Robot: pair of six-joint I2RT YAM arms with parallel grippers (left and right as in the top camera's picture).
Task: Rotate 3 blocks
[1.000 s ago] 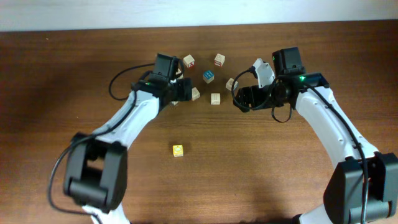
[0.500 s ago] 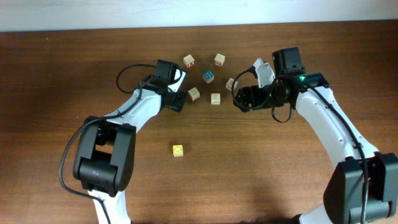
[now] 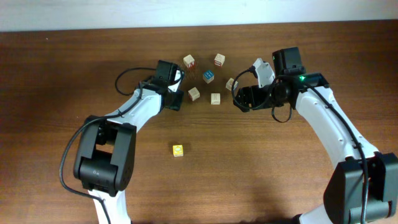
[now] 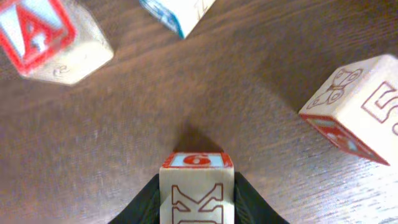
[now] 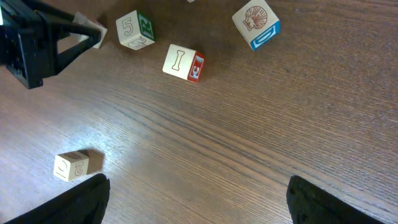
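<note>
The left claw [image 4: 197, 208] is gripping the K block [image 4: 196, 183] near the worktop's [image 3: 74, 74] middle; the right claw [image 5: 199, 190] is hanging open, empty. Turning is seemingly just starting.

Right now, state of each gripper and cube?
left gripper: shut on K/6 cube
K/6 cube: gripped
right gripper: open, empty
5/R cube: free, on table
I cube: free, on table
shell cube: free, on table
red-A cube: free, on table
yellow-topped cube: free, on table
</note>
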